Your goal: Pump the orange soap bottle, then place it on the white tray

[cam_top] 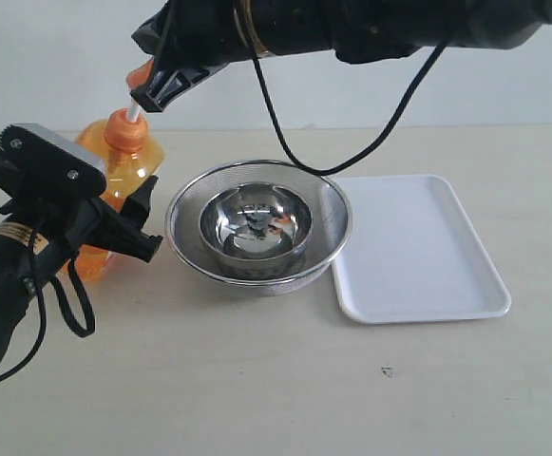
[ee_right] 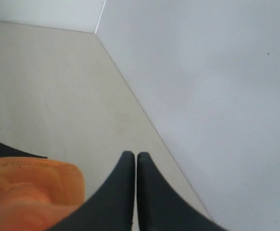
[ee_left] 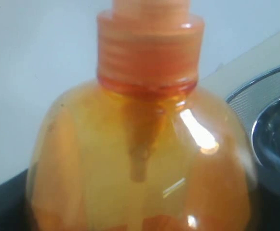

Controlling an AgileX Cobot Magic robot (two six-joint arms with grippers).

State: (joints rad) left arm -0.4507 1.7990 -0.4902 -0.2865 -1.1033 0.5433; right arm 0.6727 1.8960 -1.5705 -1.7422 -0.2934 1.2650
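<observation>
Pumping is the step in hand, as I judge it. The orange soap bottle (cam_top: 122, 163) stands on the table at nine o'clock from the nested steel bowls (cam_top: 256, 223), and my left gripper (cam_top: 114, 223) is closed around its lower body, one dark finger across the front of it. My left wrist view is filled by its shoulder and threaded collar, so I read that as a firm hold that steadies it. My right gripper (cam_top: 152, 95) reaches across from about one o'clock with its jaws pressed tip to tip and nothing between them, and the tips sit just beside the orange pump head (ee_right: 31, 192). From these views I cannot tell whether they press on the head or merely hang next to it. The white stem (cam_top: 133, 112) shows between head and collar, so I take the pump to be up, not driven down. The next move calls for my closed right tips to come squarely over the head and push straight down along the stem, while my left holds the body upright so it does not tip toward the bowls. After that, my left must carry the bottle over the bowls to the white tray (cam_top: 418, 247), which lies bare at three o'clock from them, well apart from the bottle.
</observation>
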